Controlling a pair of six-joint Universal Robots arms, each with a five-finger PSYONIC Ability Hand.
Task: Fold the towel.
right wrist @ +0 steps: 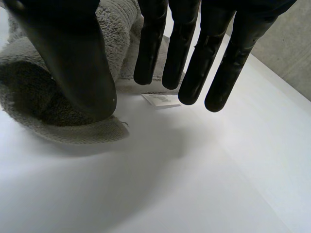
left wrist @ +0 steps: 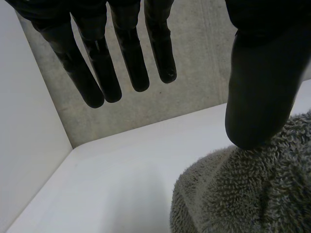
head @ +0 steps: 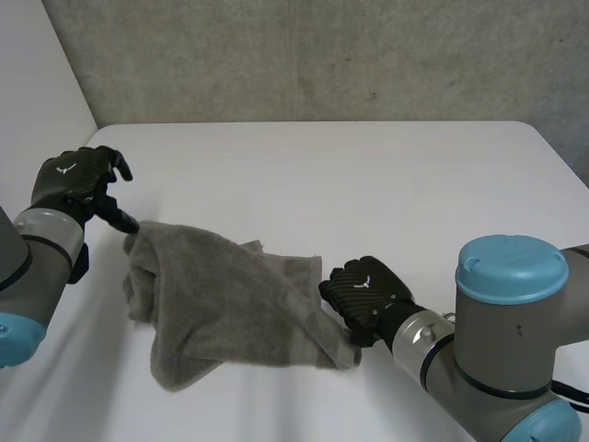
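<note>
Towel (head: 230, 308), grey terry, lies rumpled and loosely doubled on the white table (head: 386, 184), between the two hands.

Left hand (head: 74, 180): spread and holding nothing. The left fingers (left wrist: 131, 63) are straight and apart in the air. The left thumb (left wrist: 257, 97) has its tip right at the fuzzy top of the towel end nearest that hand, touching or almost. No pinch there.

Right hand (head: 366, 293): also spread. The right fingers (right wrist: 194, 63) are straight and point down over bare table. The right thumb (right wrist: 73, 58) sits in front of the rolled towel corner beside it, and nothing is clamped between thumb and fingers. A small white label (right wrist: 163, 99) lies flat just past those fingertips, by the towel's edge.

Between both hands the cloth humps up at the end near the left one. A second layer shows under the top one, and the edges are not lined up.

Step, as I read it: the hands are set at opposite ends to take hold. The fold is rough and not finished.

The next move calls for each hand to close thumb against fingers on its own end and lift enough to clear the bunching. They then need to draw the cloth flat and bring edge to edge. The terry looks thick and floppy, so a shallow pinch may catch only one layer and leave the rest dragging.
</note>
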